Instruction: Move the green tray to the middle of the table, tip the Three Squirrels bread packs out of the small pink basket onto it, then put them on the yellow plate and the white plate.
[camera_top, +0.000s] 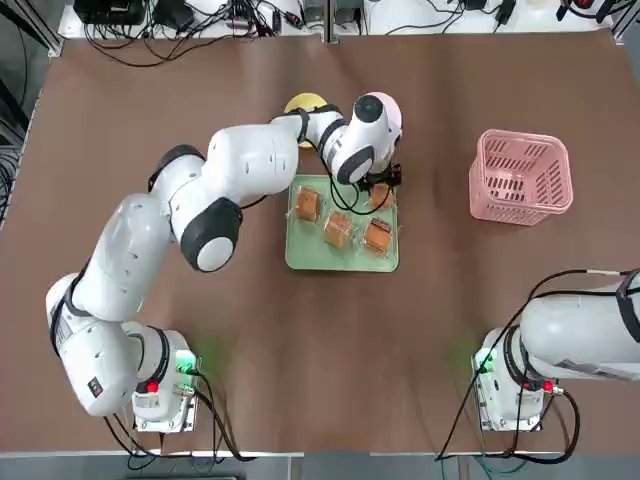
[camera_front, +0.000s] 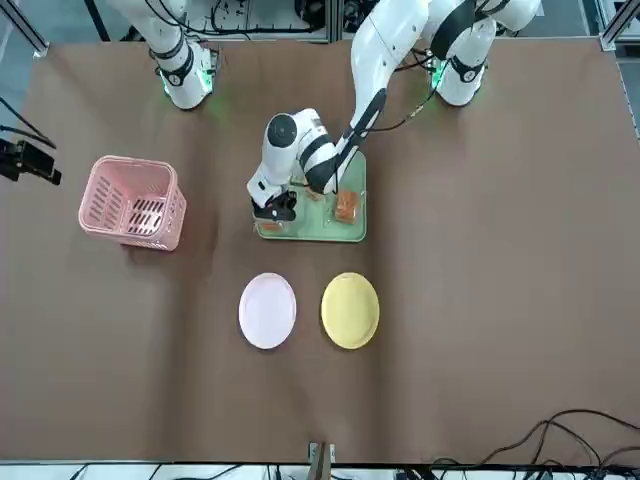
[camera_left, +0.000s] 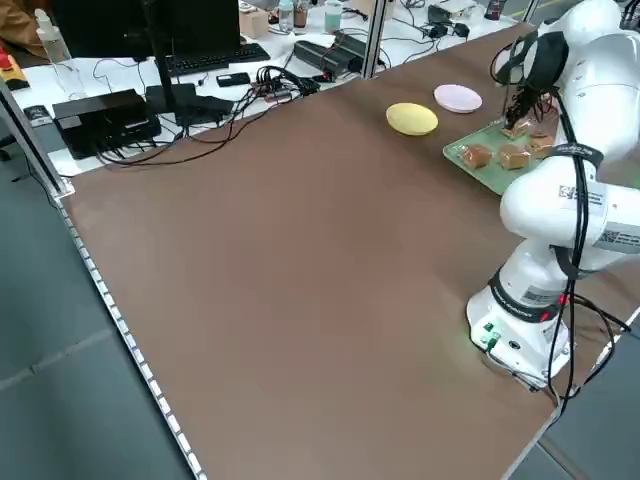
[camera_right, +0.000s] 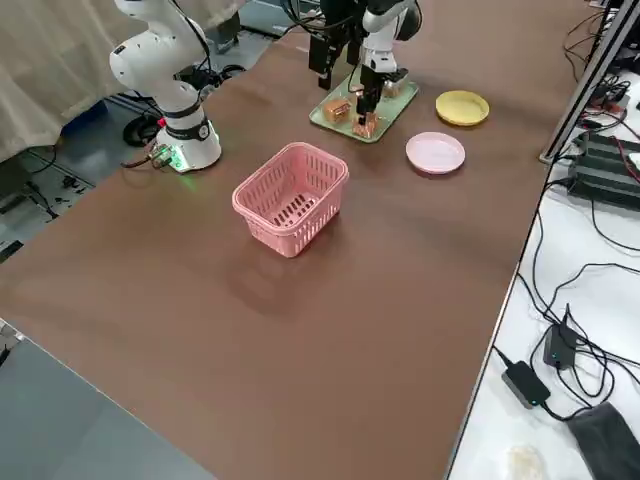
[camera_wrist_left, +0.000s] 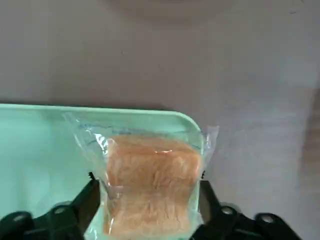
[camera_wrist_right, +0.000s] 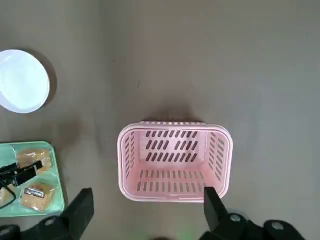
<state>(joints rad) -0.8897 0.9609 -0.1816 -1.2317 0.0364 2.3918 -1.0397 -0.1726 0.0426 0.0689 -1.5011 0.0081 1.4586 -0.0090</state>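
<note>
left gripper (camera_wrist_left: 150, 210): over the tray's far right corner, pointing down; fingers apart, one each side of a bread pack, not clamped on it
target pack (camera_wrist_left: 152, 185): lies flat in that corner, sits between the fingers, plastic edge overhanging the rim a little
pack axis: near square, so no clear long axis; fingers straddle its two opposite sides
tray (camera_top: 300, 255): mid-table, long axis running side to side
other packs (camera_top: 338, 230): three more on the tray, left, middle and right of it in the top view, all lying flat, apart from each other
yellow plate (camera_front: 350, 310): bare, beyond the tray on the far side, just beside the white one
white plate (camera_front: 267, 310): bare, beyond the tray, nearer the gripped-at corner than the yellow one
basket (camera_top: 521, 176): upright and empty, well to the right of the tray
right gripper (camera_wrist_right: 145, 215): parked high above the basket side, fingers apart, holding nothing
nearer arm: left, already on the pack; right is well away
stage (judgement): tray placed, packs tipped out, none plated yet
next move turns on: leaving the straddled pack on the tray, moving the open gripper off it; white plate looks the shorter trip
</note>
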